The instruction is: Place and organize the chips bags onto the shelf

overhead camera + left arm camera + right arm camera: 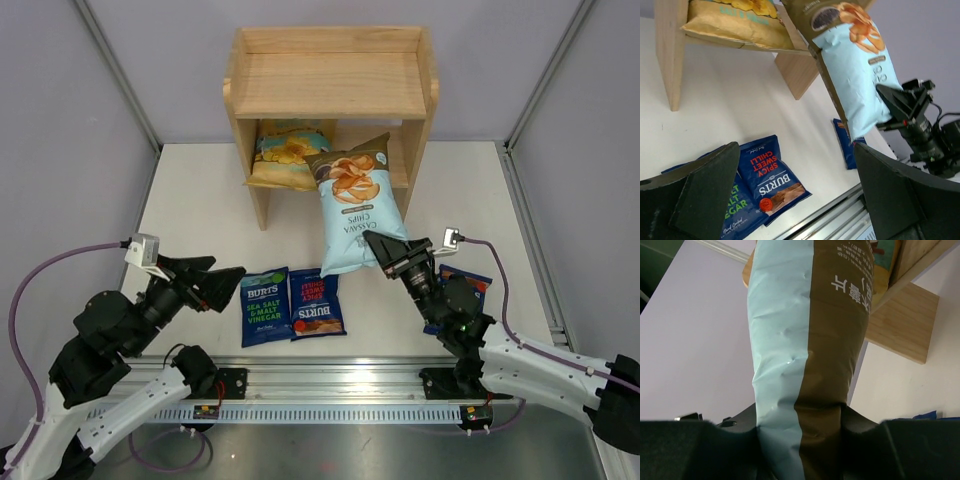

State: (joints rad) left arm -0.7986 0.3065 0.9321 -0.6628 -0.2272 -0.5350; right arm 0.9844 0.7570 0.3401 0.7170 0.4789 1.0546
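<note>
My right gripper (385, 250) is shut on the bottom end of the pale blue cassava bag (355, 210) and holds it tilted, its brown top at the opening of the wooden shelf's (330, 85) lower tier. The jaws pinch that bag (805, 340) in the right wrist view. The yellow-and-teal bag (285, 150) lies on the lower tier at the left. Two dark blue BURTS bags (265, 305) (318, 303) lie flat side by side near the front. A third BURTS bag (470, 285) lies partly under the right arm. My left gripper (225, 283) is open and empty beside the sea salt bag.
The shelf's upper tier (330, 60) holds nothing. Grey walls enclose the white table (190, 200) on three sides. A metal rail (340, 385) runs along the near edge between the arm bases.
</note>
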